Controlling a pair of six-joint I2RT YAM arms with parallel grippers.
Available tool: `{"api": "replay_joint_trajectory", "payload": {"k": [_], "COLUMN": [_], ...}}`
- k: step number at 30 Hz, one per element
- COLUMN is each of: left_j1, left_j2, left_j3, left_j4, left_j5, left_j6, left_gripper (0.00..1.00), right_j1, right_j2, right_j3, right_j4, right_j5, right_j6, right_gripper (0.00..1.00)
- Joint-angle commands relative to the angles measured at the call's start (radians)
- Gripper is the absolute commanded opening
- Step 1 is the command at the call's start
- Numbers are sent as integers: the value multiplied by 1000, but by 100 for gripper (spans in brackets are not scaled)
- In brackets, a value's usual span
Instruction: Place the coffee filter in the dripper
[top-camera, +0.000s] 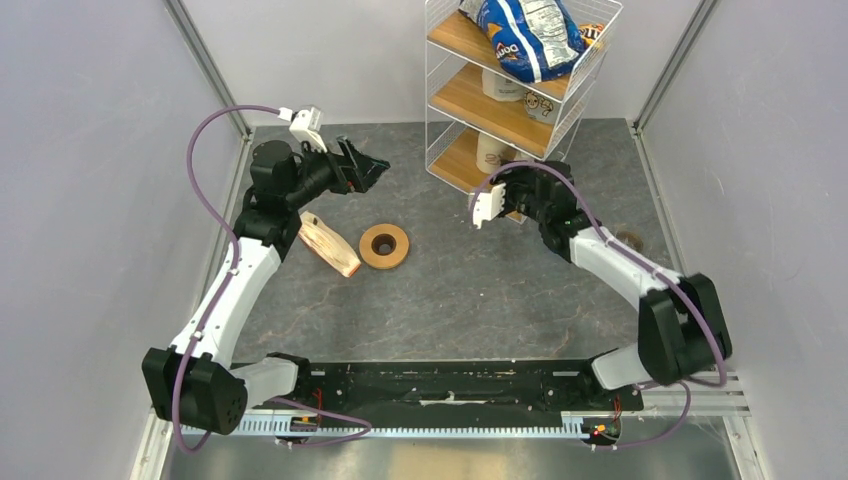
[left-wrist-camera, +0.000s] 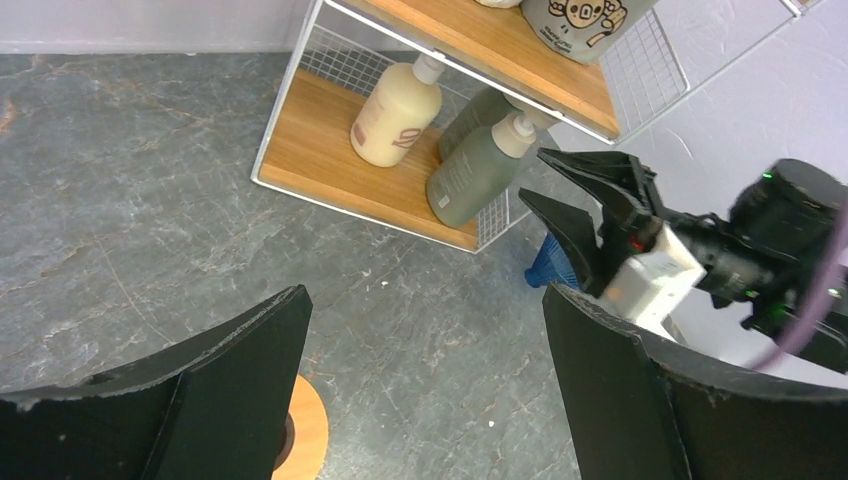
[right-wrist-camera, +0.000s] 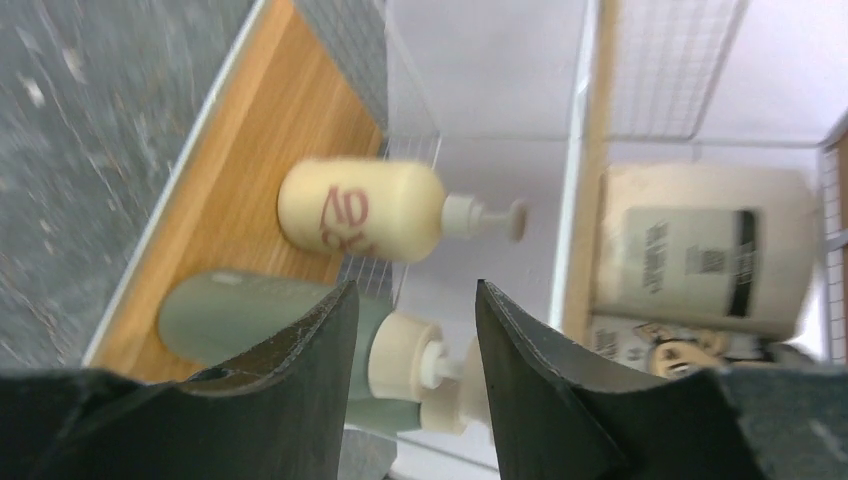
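Left gripper (left-wrist-camera: 425, 300) stands with its jaws spread wide and nothing between them, hanging above the grey table (top-camera: 480, 290) and pointed toward 3 o'clock across it. From where I stand, the right gripper (left-wrist-camera: 533, 175) is about half open and also empty, its tips facing the bottom shelf of the wire rack (top-camera: 520, 90) at the table's 1 o'clock corner.

The dripper (left-wrist-camera: 548, 268), dark blue and ribbed, sits on the table just off the rack's front corner. It is at about 6 o'clock from the right gripper and partly hidden behind it in the left wrist view.

On the rack's lowest shelf a cream bottle (left-wrist-camera: 395, 115) and a green bottle (left-wrist-camera: 480, 170) stand side by side, and the right wrist camera looks straight at the green one's pump. A blue chip bag (top-camera: 530, 35) lies on the top shelf.

Over by the left arm, an orange-brown ring (top-camera: 384, 246) lies flat on the table, with a cream-and-tan paper stack (top-camera: 330, 245) just beside it at its 9 o'clock.
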Motion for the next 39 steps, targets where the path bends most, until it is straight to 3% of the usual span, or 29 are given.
{"api": "replay_joint_trajectory", "payload": {"k": [1, 6, 9, 13, 17, 23, 33, 39], "left_j1": [6, 6, 8, 8, 8, 9, 8, 9], "left_j2": [-25, -37, -47, -55, -51, -46, -60, -56], "left_j3": [9, -11, -19, -34, -44, -47, -52, -42], "left_j4": [45, 80, 89, 104, 120, 129, 112, 102], "left_j5": [44, 56, 58, 70, 82, 79, 68, 64], "left_j6": [16, 5, -8, -35, -59, -81, -73, -71], "left_gripper": [94, 94, 94, 94, 94, 94, 94, 94], "right_j1": [112, 295, 373, 362, 259, 98, -20, -121], "right_j2": [-174, -334, -413, -460, -485, -430, -296, -215], "right_j3": [-14, -23, 18, 66, 68, 113, 56, 105], "right_j4": [-90, -305, -436, -591, -635, -552, -192, -150], "right_j5": [-5, 112, 276, 520, 550, 551, 475, 347], "right_j6": [158, 426, 766, 1175, 1421, 1598, 1558, 1529], "right_gripper": [55, 56, 56, 59, 59, 61, 60, 53]}}
